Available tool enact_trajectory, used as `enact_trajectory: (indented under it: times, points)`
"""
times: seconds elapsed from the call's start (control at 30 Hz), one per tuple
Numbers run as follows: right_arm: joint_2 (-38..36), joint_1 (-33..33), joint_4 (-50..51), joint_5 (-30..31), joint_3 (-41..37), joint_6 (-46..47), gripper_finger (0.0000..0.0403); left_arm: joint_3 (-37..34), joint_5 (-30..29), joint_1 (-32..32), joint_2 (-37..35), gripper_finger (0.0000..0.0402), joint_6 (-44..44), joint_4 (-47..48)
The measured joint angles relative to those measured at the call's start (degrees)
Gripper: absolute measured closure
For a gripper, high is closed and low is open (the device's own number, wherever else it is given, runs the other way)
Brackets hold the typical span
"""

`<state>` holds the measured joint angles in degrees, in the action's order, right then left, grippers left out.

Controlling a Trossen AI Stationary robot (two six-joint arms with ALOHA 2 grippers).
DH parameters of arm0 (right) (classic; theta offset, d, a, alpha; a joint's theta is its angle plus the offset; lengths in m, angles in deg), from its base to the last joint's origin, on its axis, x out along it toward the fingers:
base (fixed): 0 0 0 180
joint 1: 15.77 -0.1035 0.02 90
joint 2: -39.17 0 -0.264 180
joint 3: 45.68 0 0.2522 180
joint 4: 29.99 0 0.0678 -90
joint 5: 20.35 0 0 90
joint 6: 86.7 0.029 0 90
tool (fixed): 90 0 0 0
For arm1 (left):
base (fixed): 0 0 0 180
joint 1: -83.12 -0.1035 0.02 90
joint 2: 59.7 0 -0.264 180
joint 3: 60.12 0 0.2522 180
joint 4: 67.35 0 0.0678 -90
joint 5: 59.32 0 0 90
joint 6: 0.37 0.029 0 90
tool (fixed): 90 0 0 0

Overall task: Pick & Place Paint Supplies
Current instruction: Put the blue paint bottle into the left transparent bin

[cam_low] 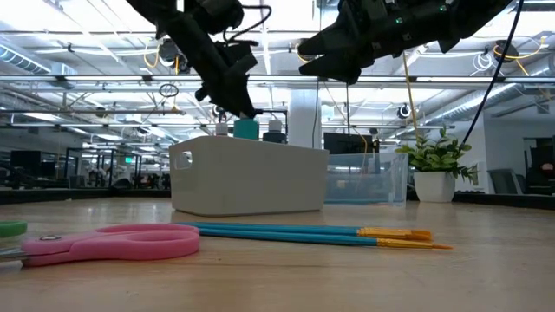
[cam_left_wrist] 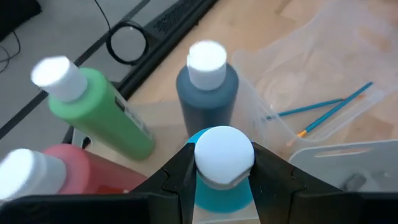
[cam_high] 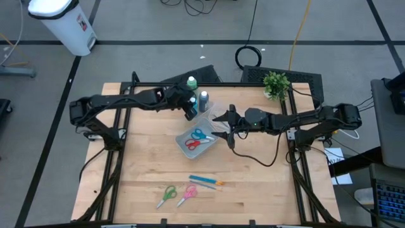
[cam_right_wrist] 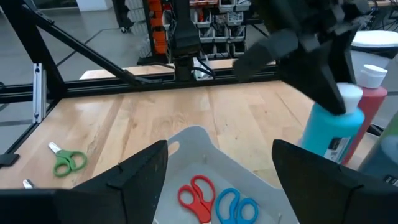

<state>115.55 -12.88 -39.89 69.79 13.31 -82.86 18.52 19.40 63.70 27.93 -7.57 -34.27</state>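
The left hand [cam_left_wrist: 224,171] grips the white cap of the light blue bottle [cam_left_wrist: 222,190], which it holds just off the worktop beside the red, green and grey bottles at the worktop's [cam_high: 139,171] back. Right of it, the right hand [cam_right_wrist: 217,168] hovers wide open over the tub [cam_high: 199,140] holding red and blue scissors.

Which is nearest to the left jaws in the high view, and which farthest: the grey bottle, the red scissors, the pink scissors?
1. Grey bottle, just right of the left gripper.
2. Red scissors, in the tub below.
3. Pink scissors, near the front edge.
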Motion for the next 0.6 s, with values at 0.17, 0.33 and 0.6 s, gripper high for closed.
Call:
enact_trajectory:
  times: [0.17,0.33,0.6]
  points:
    - [0.0,0.0,0.0,0.0,0.0,0.0,0.0124,0.0,-0.21,-0.11,1.97,0.0282,-0.29,-0.45]
    - [0.0,0.0,0.05,0.0,0.0,0.0,0.0124,0.07,0.19,-0.18,2.92,0.0282,-0.37,-1.99]
    - [0.0,0.02,0.37,0.0,-0.02,-0.02,0.0124,0.07,1.26,-0.2,2.99,0.0274,-0.35,-2.31]
